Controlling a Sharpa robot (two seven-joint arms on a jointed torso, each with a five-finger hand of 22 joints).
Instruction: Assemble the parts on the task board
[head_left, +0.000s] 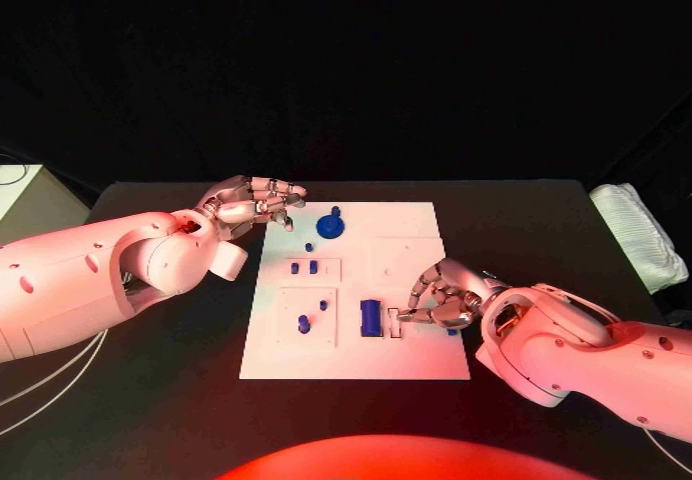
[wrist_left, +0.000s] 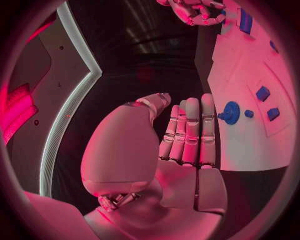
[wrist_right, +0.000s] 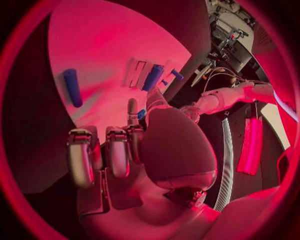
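Observation:
The white task board (head_left: 361, 352) lies mid-table with several blue parts on it. A round blue part (head_left: 332, 227) sits at its far end, small pegs (head_left: 303, 267) stand in a plate, and a long blue block (head_left: 371, 318) lies near its middle. My right hand (head_left: 440, 297) hovers well above the board near that block, fingers curled in over a white slot (head_left: 392, 322). A small blue part (wrist_right: 142, 114) shows between its thumb and a finger. My left hand (head_left: 257, 203) floats over the board's far left corner, its fingers (wrist_left: 190, 130) partly curled and holding nothing, close to the round part (wrist_left: 230, 112).
A folded white cloth (head_left: 642, 240) lies at the table's right edge. A pale box (head_left: 29, 200) stands off the far left corner, with cables (head_left: 43, 385) trailing below my left arm. A blue cylinder (wrist_right: 72, 87) lies on the board below my right hand.

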